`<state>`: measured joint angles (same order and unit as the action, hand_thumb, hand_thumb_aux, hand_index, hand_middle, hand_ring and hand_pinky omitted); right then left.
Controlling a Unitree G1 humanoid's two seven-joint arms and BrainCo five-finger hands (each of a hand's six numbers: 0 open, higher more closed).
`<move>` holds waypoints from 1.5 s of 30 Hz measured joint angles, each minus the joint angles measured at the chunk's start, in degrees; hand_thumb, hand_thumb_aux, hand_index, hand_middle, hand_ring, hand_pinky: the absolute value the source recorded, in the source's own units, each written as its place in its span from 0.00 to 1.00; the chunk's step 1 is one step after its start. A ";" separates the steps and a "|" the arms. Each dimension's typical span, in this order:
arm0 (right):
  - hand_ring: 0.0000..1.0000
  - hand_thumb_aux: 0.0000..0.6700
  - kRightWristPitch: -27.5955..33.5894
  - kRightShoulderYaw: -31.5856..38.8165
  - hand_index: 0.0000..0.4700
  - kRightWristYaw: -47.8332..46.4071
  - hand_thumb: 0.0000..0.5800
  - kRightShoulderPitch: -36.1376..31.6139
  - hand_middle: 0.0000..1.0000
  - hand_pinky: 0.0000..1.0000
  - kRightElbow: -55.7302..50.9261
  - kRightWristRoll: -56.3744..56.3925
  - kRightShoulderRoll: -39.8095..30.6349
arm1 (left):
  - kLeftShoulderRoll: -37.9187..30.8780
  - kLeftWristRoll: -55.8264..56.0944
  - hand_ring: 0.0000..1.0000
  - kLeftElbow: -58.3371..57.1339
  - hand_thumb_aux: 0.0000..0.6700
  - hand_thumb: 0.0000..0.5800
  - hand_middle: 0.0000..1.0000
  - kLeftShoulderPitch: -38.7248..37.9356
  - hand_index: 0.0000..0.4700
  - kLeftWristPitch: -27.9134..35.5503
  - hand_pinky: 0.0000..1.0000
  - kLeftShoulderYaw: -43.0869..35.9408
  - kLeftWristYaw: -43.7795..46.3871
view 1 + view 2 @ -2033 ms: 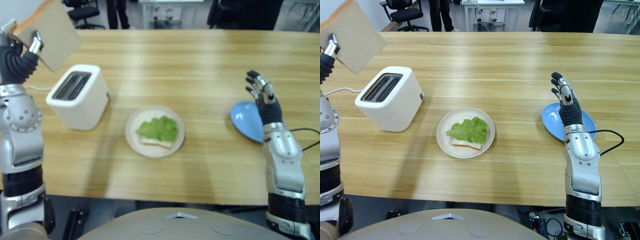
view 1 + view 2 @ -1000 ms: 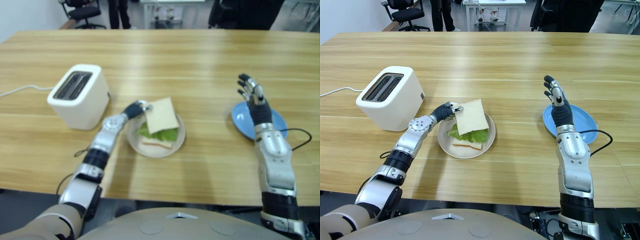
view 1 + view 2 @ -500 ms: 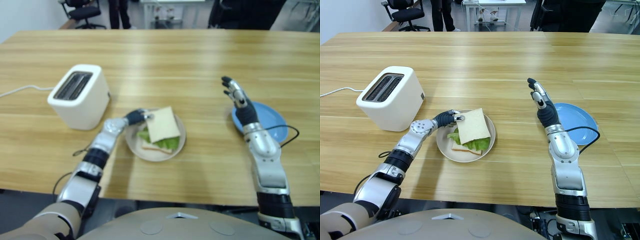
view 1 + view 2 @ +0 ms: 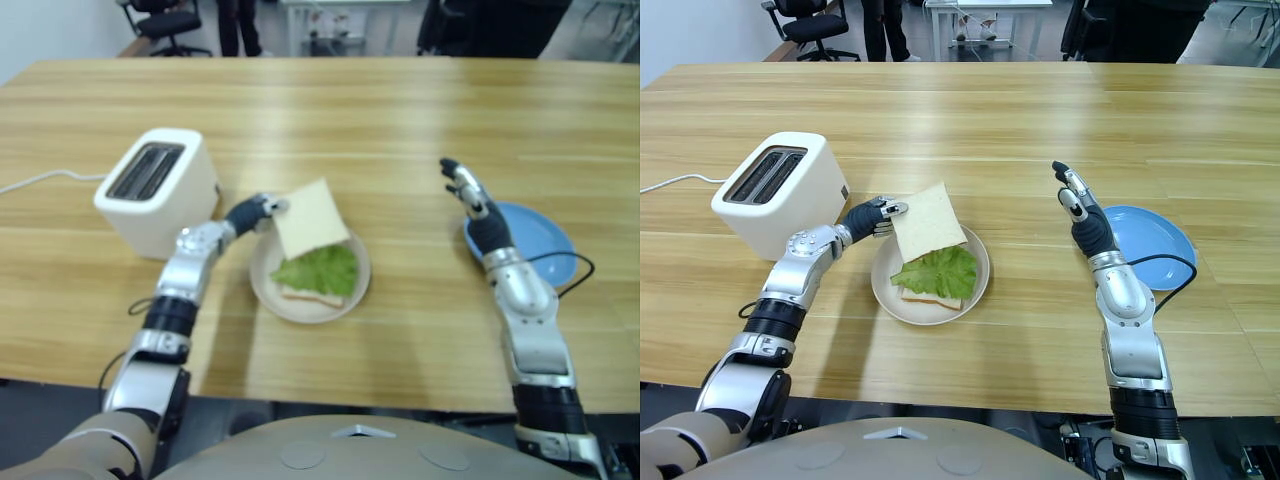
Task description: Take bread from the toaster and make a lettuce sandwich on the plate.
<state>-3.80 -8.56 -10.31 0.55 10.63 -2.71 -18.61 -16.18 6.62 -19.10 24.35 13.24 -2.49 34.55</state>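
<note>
Fingers of our left hand pinch bread slice by left edge, above plate far rim; lettuce on plate; our right hand right of plate, outstretched, empty.

We see a long table of pale wood, its grain running in streaks under a smooth finish with a soft sheen. The boxy white toaster looks like smooth matt plastic. The round cream plate is smooth and dull, the round blue plate slightly glossier (its middle catches some light). The pale square bread slice is matt and soft-looking, the green lettuce leaf crinkled. The left hand and right hand have dark matt fingers below silvery, metal-looking forearm shells.
</note>
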 measured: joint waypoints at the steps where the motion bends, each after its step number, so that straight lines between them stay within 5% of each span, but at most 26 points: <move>1: 0.00 0.00 -0.12 0.00 0.00 -0.01 0.00 0.00 0.00 0.00 -0.34 -0.02 0.00 | -0.24 0.05 1.00 0.47 1.00 1.00 1.00 -0.35 0.98 0.30 1.00 -0.08 0.52; 14: 0.00 0.00 -3.37 4.69 0.00 -0.22 0.00 0.84 0.00 0.00 -0.72 -6.24 -1.98 | -0.55 -4.35 1.00 -4.38 1.00 1.00 1.00 -2.43 0.98 -1.18 1.00 -6.48 1.61; 28: 0.00 0.00 -15.59 30.73 0.00 1.94 0.00 -1.38 0.00 0.00 -5.46 -40.01 -6.82 | 0.80 -8.78 1.00 -21.35 1.00 1.00 1.00 3.78 0.98 -11.37 1.00 -7.07 -2.01; 44: 0.00 0.00 -16.27 44.22 0.00 11.62 0.00 -12.41 0.00 0.00 -20.69 -58.99 -4.74 | -0.33 -11.10 1.00 -20.69 1.00 1.00 1.00 1.89 0.98 -12.74 1.00 -5.95 -2.91; 45: 0.00 0.00 -16.06 44.41 0.00 11.62 0.00 -12.30 0.00 0.00 -20.69 -58.99 -4.63 | -0.52 -11.23 1.00 -19.77 0.83 0.97 1.00 1.26 0.81 -12.66 1.00 -5.88 -3.41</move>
<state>-19.86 35.85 1.30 -11.75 -10.06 -61.71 -23.24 -16.70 -4.61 -38.87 25.60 0.57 -8.38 31.15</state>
